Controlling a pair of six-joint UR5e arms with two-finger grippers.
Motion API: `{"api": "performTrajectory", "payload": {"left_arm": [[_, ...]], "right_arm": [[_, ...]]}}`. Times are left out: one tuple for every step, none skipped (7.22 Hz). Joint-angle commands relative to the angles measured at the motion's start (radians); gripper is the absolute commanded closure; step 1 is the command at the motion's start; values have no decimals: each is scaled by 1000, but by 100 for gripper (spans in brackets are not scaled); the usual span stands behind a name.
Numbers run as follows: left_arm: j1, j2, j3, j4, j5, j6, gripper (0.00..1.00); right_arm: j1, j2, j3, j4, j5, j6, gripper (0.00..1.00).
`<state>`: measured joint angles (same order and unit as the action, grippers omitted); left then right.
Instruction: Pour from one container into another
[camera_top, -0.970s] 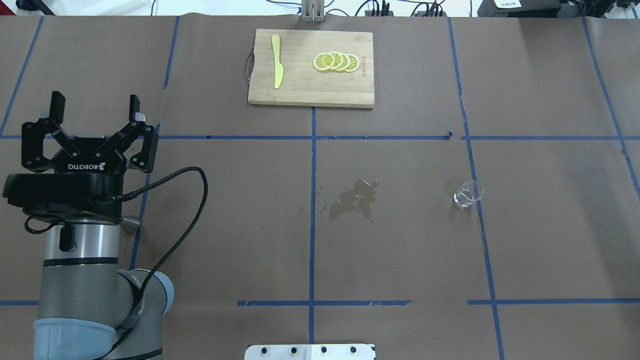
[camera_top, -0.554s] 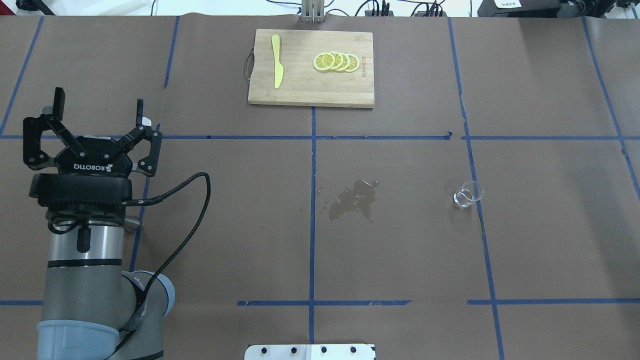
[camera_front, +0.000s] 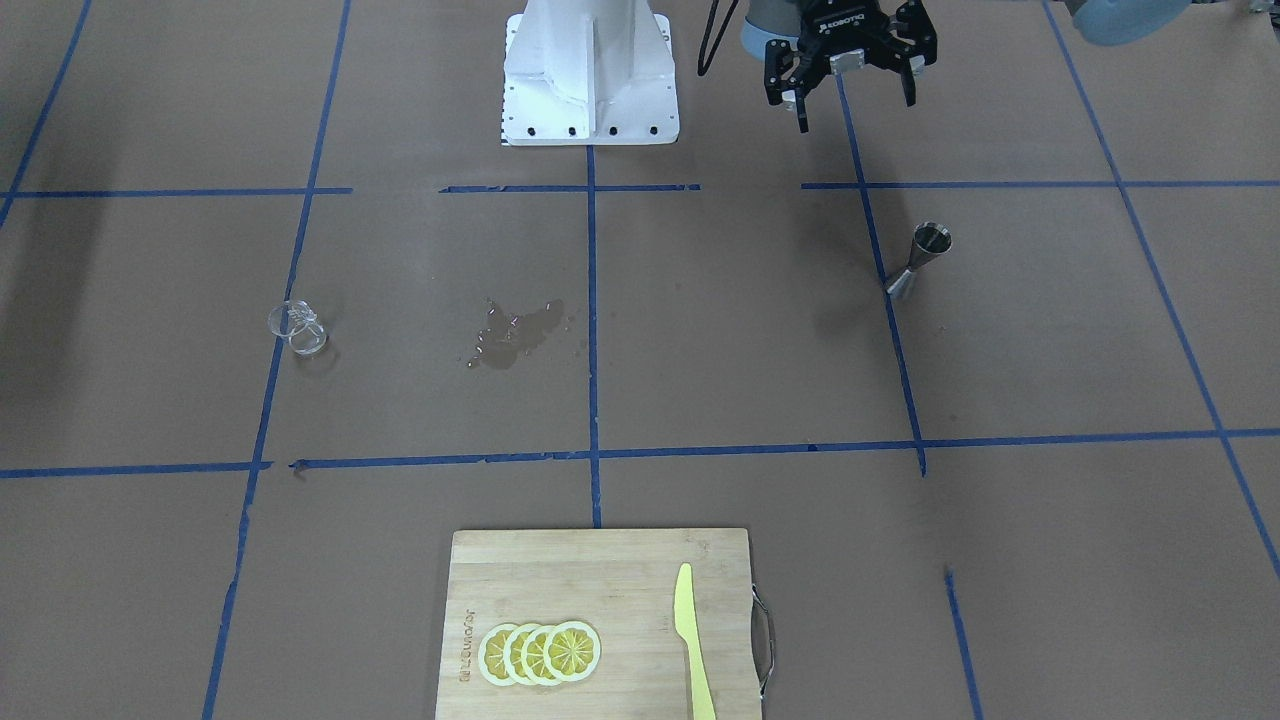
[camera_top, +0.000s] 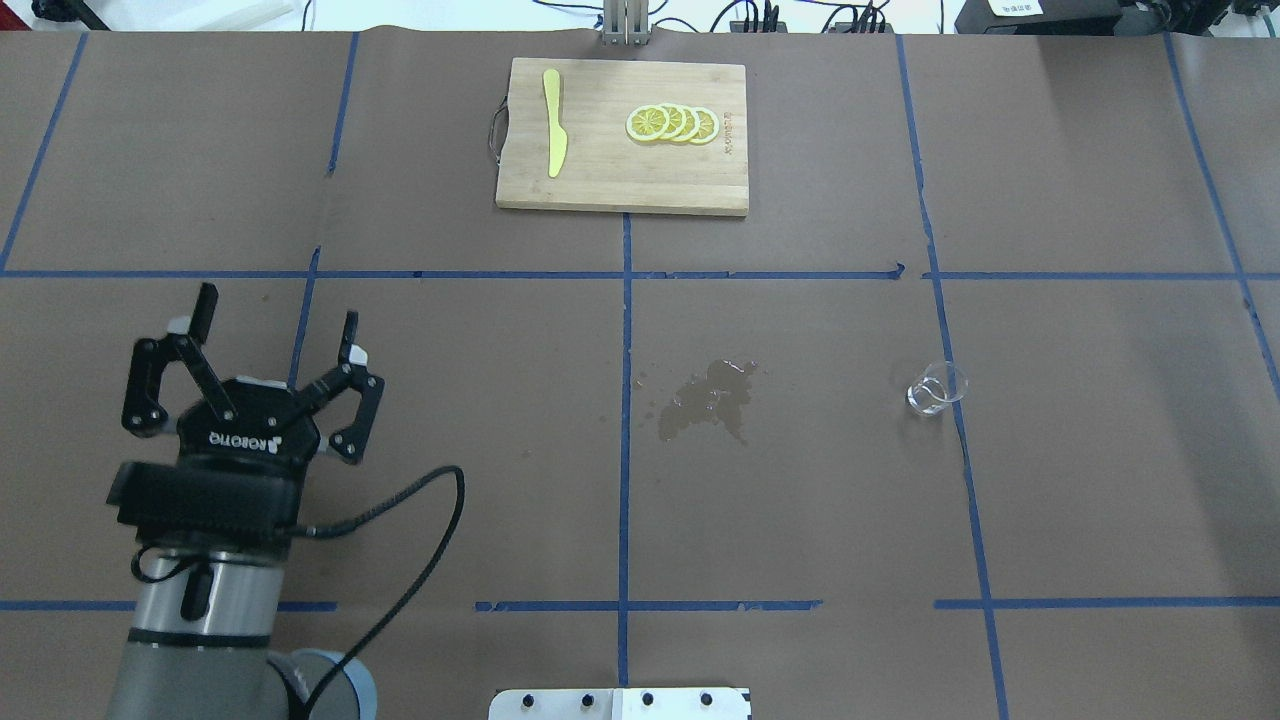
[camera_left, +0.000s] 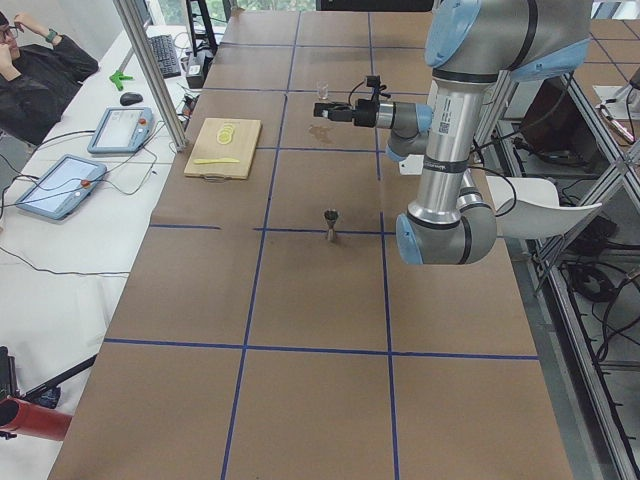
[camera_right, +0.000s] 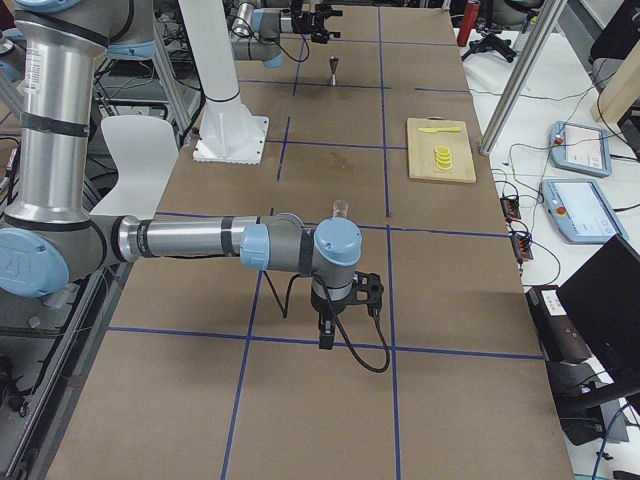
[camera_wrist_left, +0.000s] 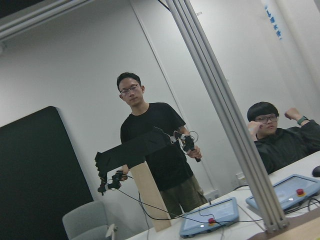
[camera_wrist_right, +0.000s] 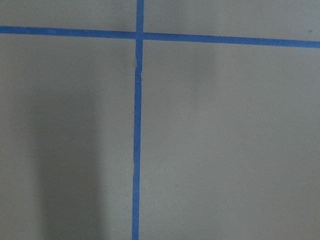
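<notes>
The jigger (camera_front: 918, 262) stands upright on the table (camera_top: 800, 500), on a blue tape (camera_top: 623, 500) line on the robot's left half. In the overhead view the left arm covers it completely. The glass (camera_top: 937, 388) sits well apart on the right half, just beside another tape line. It is clear and small, so I cannot tell whether it holds any liquid.

The left gripper (camera_front: 857, 112) hangs above the table nearer the base than the jigger, with its fingers spread wide and nothing between them. The right gripper (camera_right: 345, 312) shows only in the right side view, pointing down, and its fingers are spread wide. Its wrist camera shows only bare table and tape.

A wet spill (camera_top: 710, 398) lies between the two vessels. On the far side a board (camera_top: 620, 180) carries a yellow knife (camera_top: 553, 125) and lemon slices (camera_top: 672, 123). The left wrist camera faces the room, showing two people (camera_wrist_left: 150, 145) and tablets (camera_wrist_left: 210, 222).
</notes>
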<state>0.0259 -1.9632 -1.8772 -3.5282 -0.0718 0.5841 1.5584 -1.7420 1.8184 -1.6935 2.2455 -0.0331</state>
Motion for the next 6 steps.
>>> {"api": "performTrajectory", "payload": {"left_arm": [[185, -29, -31, -271, 0, -9, 0], [221, -46, -66, -273, 0, -12, 0], [223, -49, -76, -273, 0, -15, 0], [212, -57, -95, -281, 6, -70, 0], [168, -54, -97, -281, 9, -104, 0], [129, -46, -96, -275, 56, -102, 0]], "right_arm": [[11, 2, 1, 0, 0, -1, 0], [11, 6, 1, 0, 2, -1, 0], [11, 7, 1, 0, 2, -1, 0], [11, 7, 1, 1, 2, -1, 0], [11, 7, 2, 2, 2, -1, 0], [11, 7, 2, 2, 2, -1, 0]]}}
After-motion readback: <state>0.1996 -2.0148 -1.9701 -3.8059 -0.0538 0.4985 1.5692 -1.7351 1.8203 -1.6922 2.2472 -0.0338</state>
